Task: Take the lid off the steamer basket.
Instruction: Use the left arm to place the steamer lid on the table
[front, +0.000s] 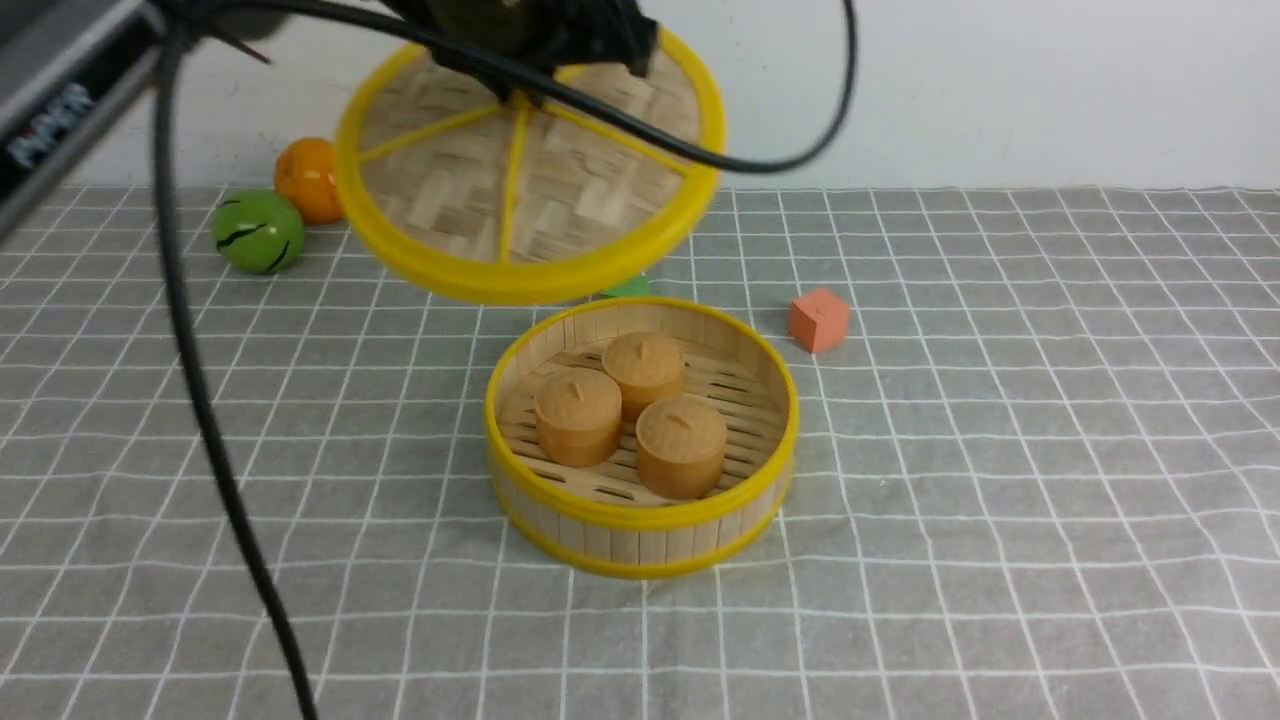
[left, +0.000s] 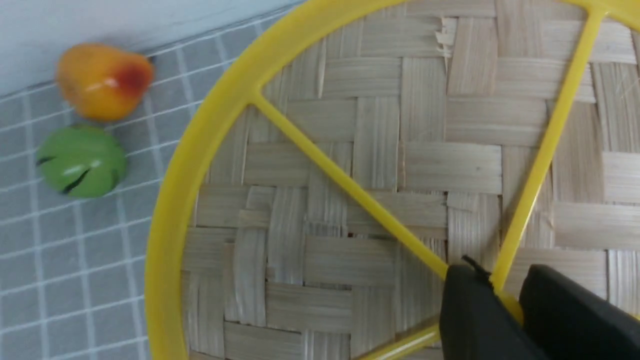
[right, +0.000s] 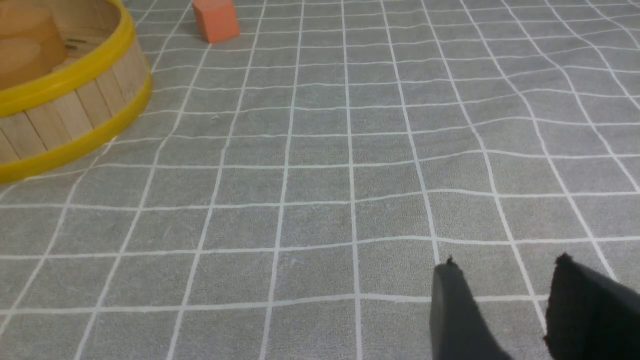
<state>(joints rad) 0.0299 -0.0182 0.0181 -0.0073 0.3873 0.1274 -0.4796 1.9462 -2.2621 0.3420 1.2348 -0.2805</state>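
Observation:
The lid (front: 530, 190), a flat woven tan disc with a yellow rim and yellow spokes, hangs tilted in the air behind and left of the steamer basket (front: 640, 535). My left gripper (front: 520, 55) is shut on the lid's centre knob; in the left wrist view the lid (left: 380, 150) fills the frame and the gripper (left: 505, 290) pinches the yellow knob. The basket stands open on the cloth with three brown buns (front: 630, 410) inside. Its wall shows in the right wrist view (right: 70, 115). My right gripper (right: 505, 265) is open and empty above bare cloth, right of the basket.
A green round fruit (front: 257, 231) and an orange fruit (front: 308, 178) lie at the back left. An orange-red cube (front: 818, 319) sits behind and right of the basket. A small green object (front: 628, 288) peeks out under the lid. A black cable (front: 210, 420) hangs at left.

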